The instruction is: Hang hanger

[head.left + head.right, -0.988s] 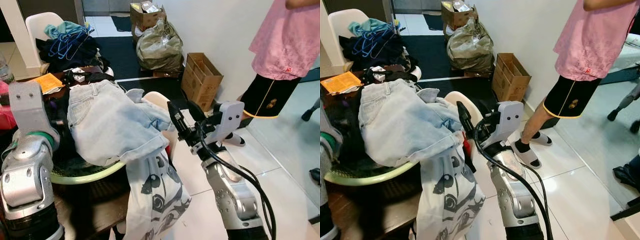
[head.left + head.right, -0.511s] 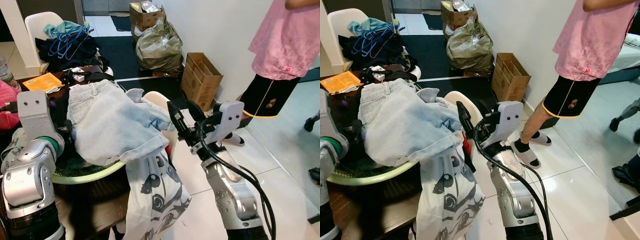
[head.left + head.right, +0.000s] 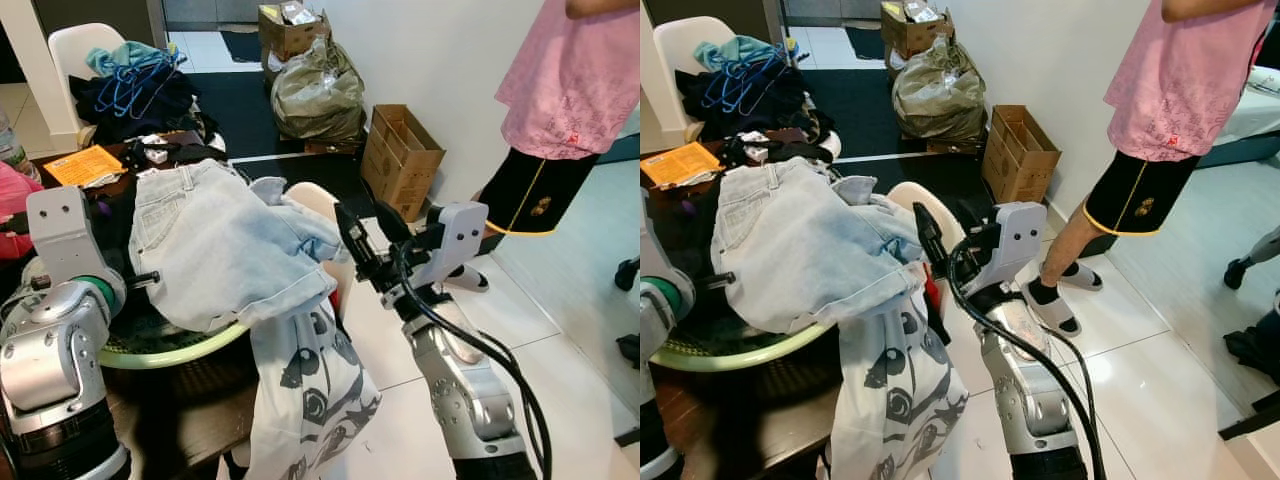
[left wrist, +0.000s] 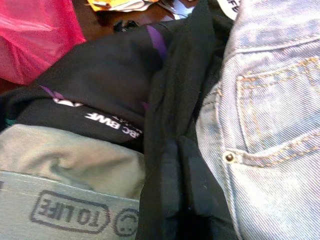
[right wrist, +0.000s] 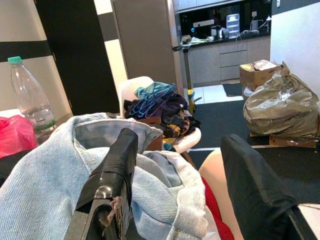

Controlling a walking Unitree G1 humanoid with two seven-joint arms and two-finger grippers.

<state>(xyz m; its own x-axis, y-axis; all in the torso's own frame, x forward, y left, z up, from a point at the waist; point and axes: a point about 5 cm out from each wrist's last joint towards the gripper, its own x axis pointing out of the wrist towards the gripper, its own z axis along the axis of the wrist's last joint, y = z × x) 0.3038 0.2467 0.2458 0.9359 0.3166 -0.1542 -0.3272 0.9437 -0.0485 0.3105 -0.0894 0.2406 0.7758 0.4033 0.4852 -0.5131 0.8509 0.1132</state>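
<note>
Several blue hangers (image 3: 135, 85) lie on a heap of clothes on a white chair (image 3: 75, 45) at the far left; they also appear in the right wrist view as hangers (image 5: 152, 106). My right gripper (image 3: 366, 228) is open and empty, raised beside the light blue jeans (image 3: 220, 240) and well short of the chair. In its own view the gripper (image 5: 185, 180) points over the jeans toward the chair. My left gripper (image 4: 182, 172) is shut, its black fingers pushed among black clothes (image 4: 115, 85) next to the jeans (image 4: 270, 125); a thin rod of the gripper's body pokes out by the jeans.
The jeans drape a green laundry basket (image 3: 170, 350) on a dark table, with a white patterned garment (image 3: 310, 390) hanging off. A person in a pink shirt (image 3: 570, 80) stands at right. A cardboard box (image 3: 400, 155) and a stuffed bag (image 3: 320, 90) sit by the wall.
My left wrist has shifted a little and a thin rod of the gripper's body now shows beside the jeans. The right arm has stayed still. The person at right has moved slightly.
</note>
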